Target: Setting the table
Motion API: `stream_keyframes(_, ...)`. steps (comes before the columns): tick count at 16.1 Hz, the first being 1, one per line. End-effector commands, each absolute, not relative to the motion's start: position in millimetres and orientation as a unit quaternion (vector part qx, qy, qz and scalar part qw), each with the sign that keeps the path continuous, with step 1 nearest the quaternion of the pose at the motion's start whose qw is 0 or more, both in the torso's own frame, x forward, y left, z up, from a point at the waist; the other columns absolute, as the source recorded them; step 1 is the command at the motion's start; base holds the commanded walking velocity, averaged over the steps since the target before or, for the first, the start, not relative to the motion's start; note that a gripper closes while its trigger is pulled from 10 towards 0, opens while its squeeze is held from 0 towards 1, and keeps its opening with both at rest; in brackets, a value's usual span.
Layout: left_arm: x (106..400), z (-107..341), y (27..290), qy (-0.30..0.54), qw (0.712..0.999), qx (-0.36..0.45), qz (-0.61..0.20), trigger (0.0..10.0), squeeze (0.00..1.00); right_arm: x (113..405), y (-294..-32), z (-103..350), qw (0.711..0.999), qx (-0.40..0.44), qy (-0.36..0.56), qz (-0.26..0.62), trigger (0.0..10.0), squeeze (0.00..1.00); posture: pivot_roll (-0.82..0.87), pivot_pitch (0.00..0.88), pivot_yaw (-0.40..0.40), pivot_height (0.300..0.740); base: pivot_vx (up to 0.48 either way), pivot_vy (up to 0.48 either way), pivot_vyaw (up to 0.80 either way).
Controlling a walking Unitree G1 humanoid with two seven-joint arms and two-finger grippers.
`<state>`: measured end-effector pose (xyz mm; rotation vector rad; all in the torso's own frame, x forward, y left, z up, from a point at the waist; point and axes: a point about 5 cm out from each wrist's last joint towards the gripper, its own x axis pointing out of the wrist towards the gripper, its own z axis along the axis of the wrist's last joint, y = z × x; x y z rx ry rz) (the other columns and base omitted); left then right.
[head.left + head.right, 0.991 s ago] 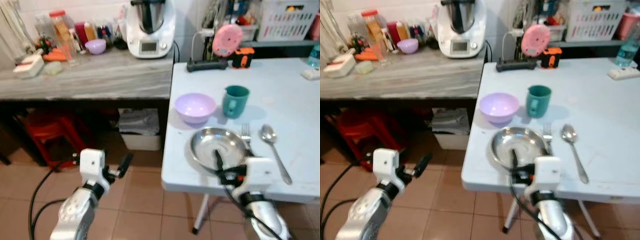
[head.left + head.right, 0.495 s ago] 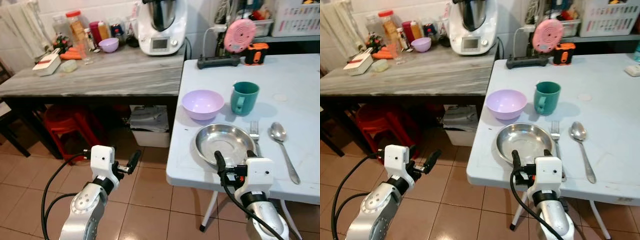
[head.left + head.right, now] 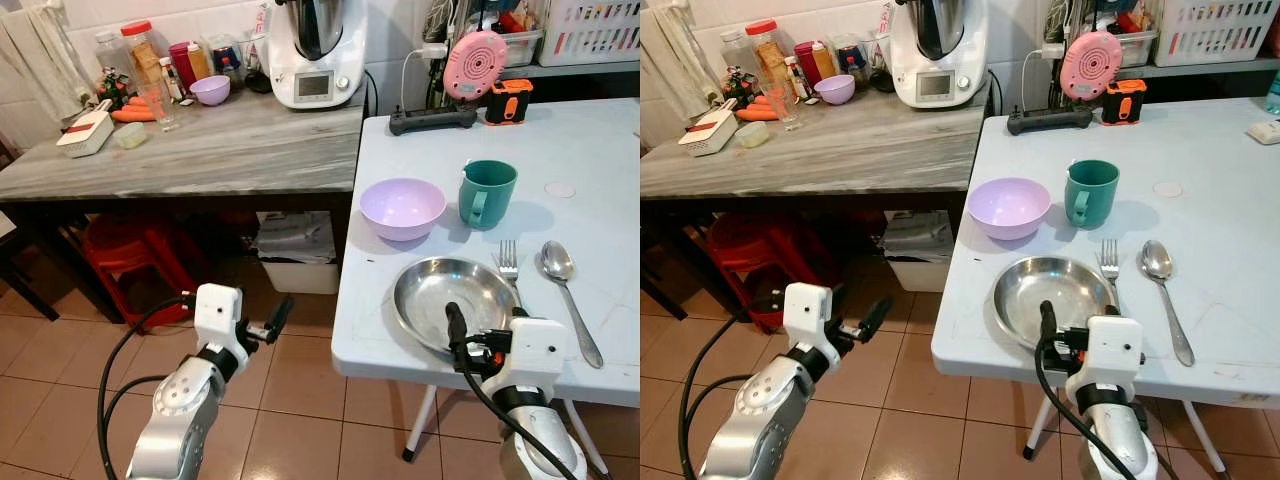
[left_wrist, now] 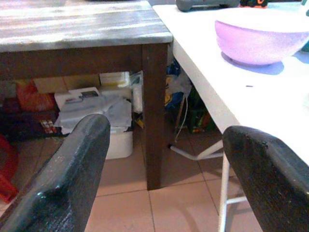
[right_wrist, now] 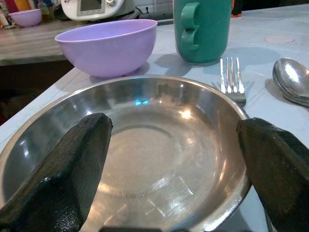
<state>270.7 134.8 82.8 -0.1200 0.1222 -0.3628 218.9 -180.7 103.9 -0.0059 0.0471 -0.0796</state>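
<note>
The right gripper (image 5: 169,164), fingers spread wide and empty, sits at the near edge of the white table (image 3: 600,150), just before the round steel plate (image 3: 452,300). A push there could nudge the plate into the steel fork (image 3: 508,265) or off the edge. Behind stand the lilac bowl (image 3: 402,208) and green mug (image 3: 485,194). The left gripper (image 4: 159,164), open, hangs idle beside the table. No writing is legible.

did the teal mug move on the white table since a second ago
No. The teal mug still stands right of the lilac bowl, behind the steel plate on the white table; only the camera shifted.
</note>
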Motion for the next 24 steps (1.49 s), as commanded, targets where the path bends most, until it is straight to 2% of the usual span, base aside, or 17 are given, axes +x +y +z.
stream_keyframes(1,272,81,138,0.062,0.981,-0.055,-0.175,10.0,0.00,221,-176,106,0.999,0.008,0.023,-0.032,10.0,0.00,-0.15,0.000,0.154,0.740,0.000,0.000,0.00)
stream_keyframes(8,277,87,144,0.048,0.983,-0.076,-0.160,10.0,0.00,239,-178,130,0.999,-0.001,-0.027,-0.048,10.0,0.00,-0.13,0.000,0.144,0.740,0.000,0.000,0.00)
stream_keyframes(12,263,85,153,0.064,0.974,-0.086,-0.199,10.0,0.00,219,-196,128,0.995,-0.043,-0.016,-0.091,10.0,0.00,-0.12,0.000,0.137,0.740,0.000,0.000,0.00)
stream_keyframes(14,260,80,159,0.077,0.974,-0.073,-0.199,10.0,0.00,215,-201,123,0.994,-0.038,-0.003,-0.104,10.0,0.00,-0.13,0.000,0.142,0.740,0.000,0.000,0.00)
stream_keyframes(17,264,82,154,0.076,0.975,-0.071,-0.198,10.0,0.00,218,-196,128,0.994,-0.045,-0.013,-0.097,10.0,0.00,-0.14,0.000,0.144,0.740,0.000,0.000,0.00)
stream_keyframes(24,267,83,147,0.074,0.973,-0.080,-0.201,10.0,0.00,222,-187,142,0.993,-0.069,-0.044,-0.080,10.0,0.00,-0.15,0.000,0.151,0.740,0.000,-0.392,0.00)
